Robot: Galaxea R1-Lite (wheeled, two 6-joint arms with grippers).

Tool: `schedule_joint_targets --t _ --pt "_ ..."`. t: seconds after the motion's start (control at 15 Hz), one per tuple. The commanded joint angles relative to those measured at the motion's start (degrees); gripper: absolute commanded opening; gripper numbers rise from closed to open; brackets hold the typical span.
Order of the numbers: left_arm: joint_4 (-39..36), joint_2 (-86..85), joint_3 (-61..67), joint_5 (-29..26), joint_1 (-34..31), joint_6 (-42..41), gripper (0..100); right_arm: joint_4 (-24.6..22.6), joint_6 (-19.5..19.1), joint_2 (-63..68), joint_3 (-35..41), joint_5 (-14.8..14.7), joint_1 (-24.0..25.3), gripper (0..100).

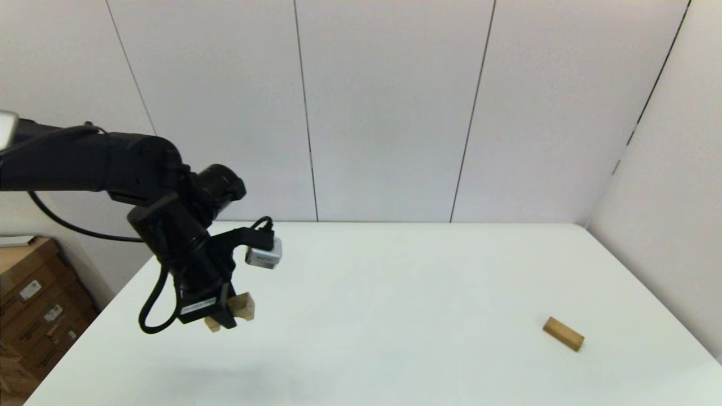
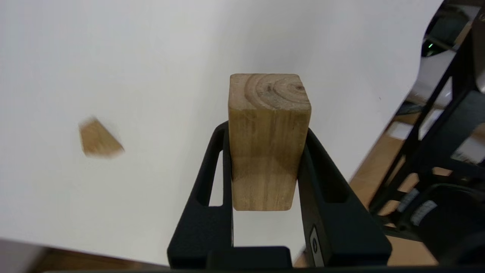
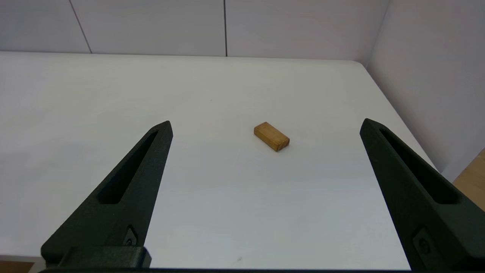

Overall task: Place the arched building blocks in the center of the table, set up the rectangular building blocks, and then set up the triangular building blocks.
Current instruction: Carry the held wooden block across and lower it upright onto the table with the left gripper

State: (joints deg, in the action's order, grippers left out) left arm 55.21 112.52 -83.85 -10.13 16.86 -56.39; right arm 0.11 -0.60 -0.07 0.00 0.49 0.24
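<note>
Gripping the arched block [image 2: 269,140] between both fingers, my left gripper [image 1: 223,316] holds it above the white table's [image 1: 395,293] left side, the triangular block [image 2: 99,138] lying nearby. My right gripper [image 3: 265,127] gapes wide, holding nothing, facing the rectangular block [image 3: 271,136] resting flat toward the table's right side.

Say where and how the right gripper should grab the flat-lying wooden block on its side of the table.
Probably from above, fingers across the rectangular block's two long side faces at mid-length. It lies flat and angled on the table, so turn the open right gripper to match.
</note>
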Motion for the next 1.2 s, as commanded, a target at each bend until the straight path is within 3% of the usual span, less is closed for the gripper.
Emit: schedule_joint_targets --t 0.07,0.47,0.8,1.2 --pt "0.34 8.68 -8.26 0.11 7.13 -0.65 0 -0.02 -0.02 -0.01 0.09 0.04 0.02 100" --pt "0.25 17.82 -17.67 0.46 16.98 -0.21 0 -0.02 -0.02 -0.01 0.09 0.04 0.02 100" --pt "0.16 24.24 -25.58 1.17 21.81 7.0 0 -0.02 -0.02 -0.01 0.09 0.04 0.02 100" --pt "-3.0 28.98 -28.74 1.25 25.94 7.26 0 -0.02 -0.02 -0.01 0.09 0.04 0.02 100"
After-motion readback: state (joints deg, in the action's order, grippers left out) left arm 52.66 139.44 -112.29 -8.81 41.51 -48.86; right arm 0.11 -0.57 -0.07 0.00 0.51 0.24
